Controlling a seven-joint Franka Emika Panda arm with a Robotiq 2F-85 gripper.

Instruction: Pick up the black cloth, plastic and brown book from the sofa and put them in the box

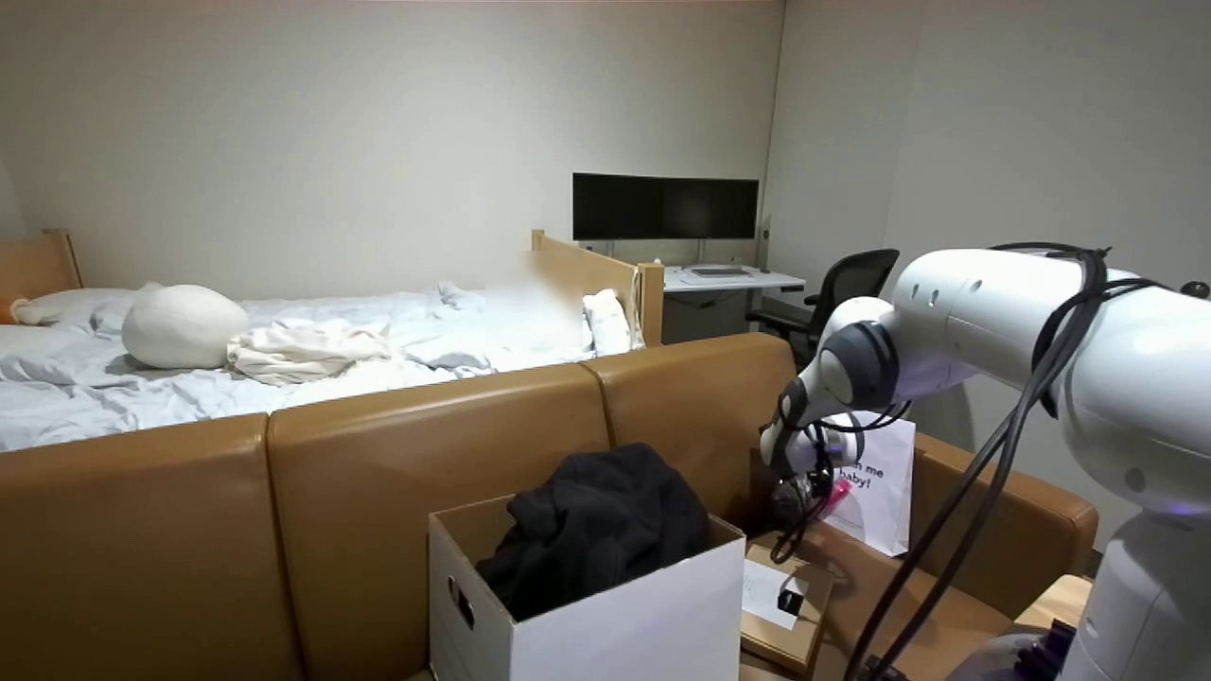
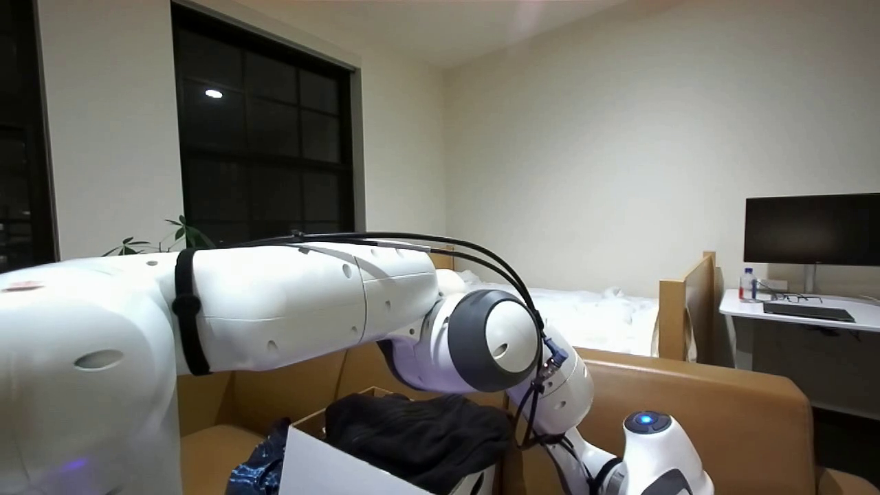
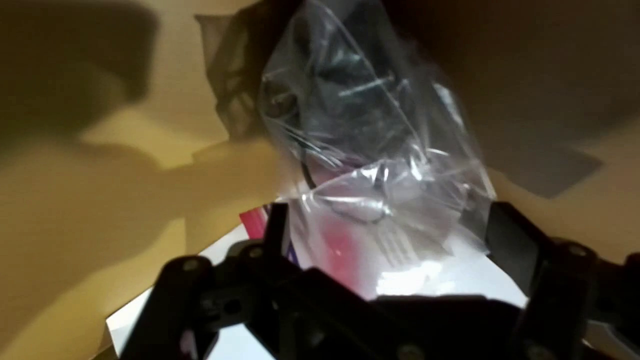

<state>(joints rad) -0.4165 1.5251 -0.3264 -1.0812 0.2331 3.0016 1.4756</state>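
Note:
The black cloth (image 1: pixel 605 530) lies heaped in the white box (image 1: pixel 634 629), rising above its rim; both exterior views show this. The clear, crinkled plastic (image 3: pixel 360 115) fills the middle of the wrist view, with a reddish tint low down. My gripper (image 3: pixel 390 225) stands open, fingers on either side of the plastic's near end; whether they touch it I cannot tell. In an exterior view the gripper is low over the sofa (image 1: pixel 435 445) seat, partly hidden by cables. The brown book (image 1: pixel 816 582), with its pale label, lies flat on the seat between box and gripper.
A white printed bag (image 1: pixel 875 501) leans upright by the sofa's arm, close behind the gripper. The sofa backrest (image 1: pixel 700 397) rises beside the wrist. Black cables (image 1: pixel 993 482) hang from the arm. A shiny dark blue thing (image 2: pixel 261 464) is beside the box.

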